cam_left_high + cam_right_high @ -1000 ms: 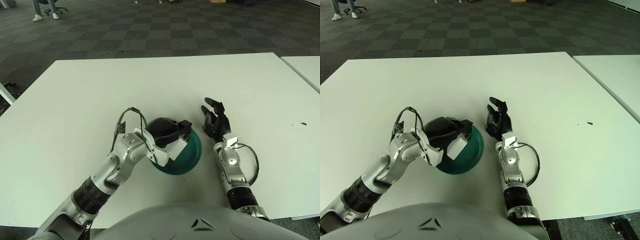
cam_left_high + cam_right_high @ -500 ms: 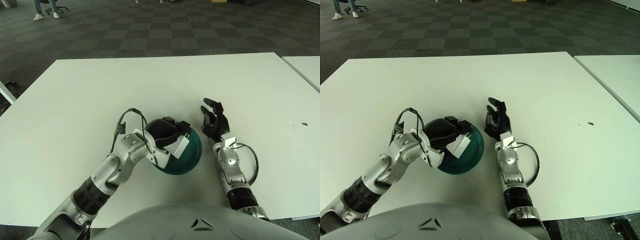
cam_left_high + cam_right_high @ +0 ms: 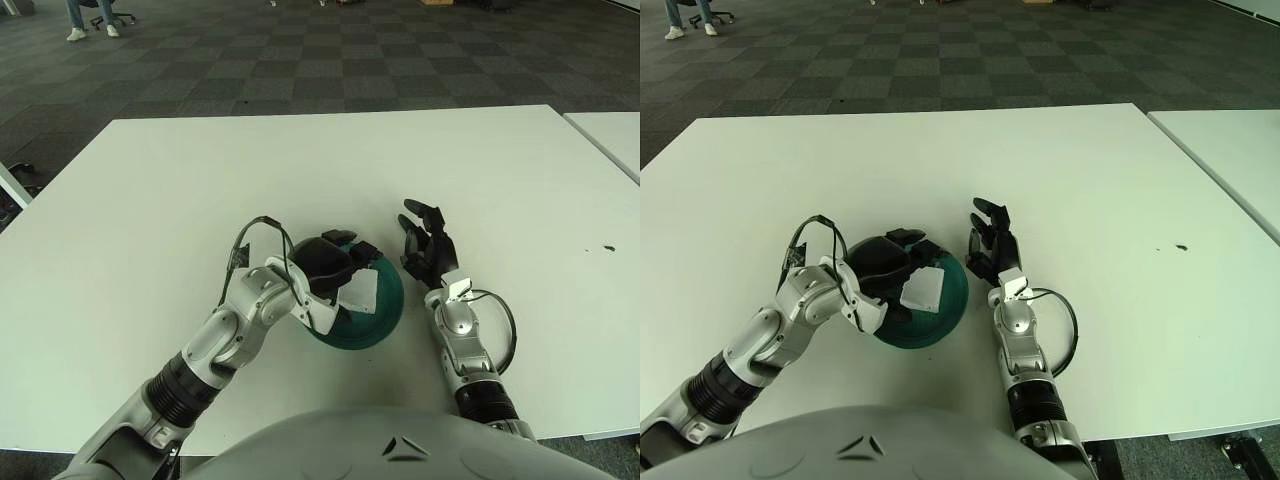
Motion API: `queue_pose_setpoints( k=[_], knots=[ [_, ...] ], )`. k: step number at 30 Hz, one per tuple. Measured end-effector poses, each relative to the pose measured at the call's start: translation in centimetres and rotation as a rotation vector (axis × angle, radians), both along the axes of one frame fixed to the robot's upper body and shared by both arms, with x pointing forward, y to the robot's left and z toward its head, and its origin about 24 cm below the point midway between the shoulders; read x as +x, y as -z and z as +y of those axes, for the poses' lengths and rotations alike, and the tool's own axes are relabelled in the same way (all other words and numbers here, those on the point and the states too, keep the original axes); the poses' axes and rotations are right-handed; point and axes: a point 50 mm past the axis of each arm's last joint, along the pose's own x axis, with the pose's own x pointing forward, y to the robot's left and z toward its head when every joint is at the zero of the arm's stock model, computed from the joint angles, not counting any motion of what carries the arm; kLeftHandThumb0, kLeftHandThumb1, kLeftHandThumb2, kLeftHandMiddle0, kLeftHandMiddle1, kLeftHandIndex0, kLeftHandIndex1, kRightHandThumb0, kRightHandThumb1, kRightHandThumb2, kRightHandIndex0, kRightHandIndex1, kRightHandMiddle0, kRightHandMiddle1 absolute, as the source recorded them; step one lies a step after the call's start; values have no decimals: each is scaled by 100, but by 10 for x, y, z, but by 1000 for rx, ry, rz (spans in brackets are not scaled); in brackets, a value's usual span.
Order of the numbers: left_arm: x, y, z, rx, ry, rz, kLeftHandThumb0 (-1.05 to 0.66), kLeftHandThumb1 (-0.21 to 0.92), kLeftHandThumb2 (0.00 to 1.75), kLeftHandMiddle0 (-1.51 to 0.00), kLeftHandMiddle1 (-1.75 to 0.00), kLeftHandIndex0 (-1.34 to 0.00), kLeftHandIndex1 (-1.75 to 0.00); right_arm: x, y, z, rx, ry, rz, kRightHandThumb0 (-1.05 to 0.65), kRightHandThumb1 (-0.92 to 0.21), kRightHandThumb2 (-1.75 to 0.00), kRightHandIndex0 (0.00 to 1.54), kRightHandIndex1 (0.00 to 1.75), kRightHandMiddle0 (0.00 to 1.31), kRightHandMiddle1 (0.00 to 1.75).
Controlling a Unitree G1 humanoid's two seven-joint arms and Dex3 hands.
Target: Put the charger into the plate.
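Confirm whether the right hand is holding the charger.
No: the right hand shows open beside the green plate, while the white charger lies in the plate under the left hand.

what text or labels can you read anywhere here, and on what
None can be read.
charger, white, lying in the green plate under the left hand: no print shows on its face.
Small white tag on the wrist behind the right hand, which shows just right of the plate: any marking is too small to read.
table: bare of text; a dark speck near its right edge is no writing.
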Motion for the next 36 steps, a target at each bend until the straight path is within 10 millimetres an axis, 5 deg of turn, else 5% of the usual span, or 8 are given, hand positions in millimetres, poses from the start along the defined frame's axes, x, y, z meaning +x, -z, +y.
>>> queue_pose_setpoints(
  k=[9,24,29,36],
  knots=[
    [4,4,11,-138,-102,22,-94,92,59,-30,-4,0,-64,0,0,0,29,-7,2,-79,-92,-82,42,0,0,82],
    [1,43,53,-1211,-882,335,-87,92,80,-51,-9,-8,-91,-1,1,0,47,11,9,-71,-92,-87,44,2,0,78],
    [1,65,87,-1395,-1105,373,-85,92,88,-59,-13,-15,-96,0,1,2,58,24,14,-70,-92,-88,44,1,0,77],
    [-1,66,106,-1503,-1216,356,-84,92,94,-58,-12,-17,-96,-1,2,-1,56,35,25,-68,-92,-89,44,2,0,78]
  ],
)
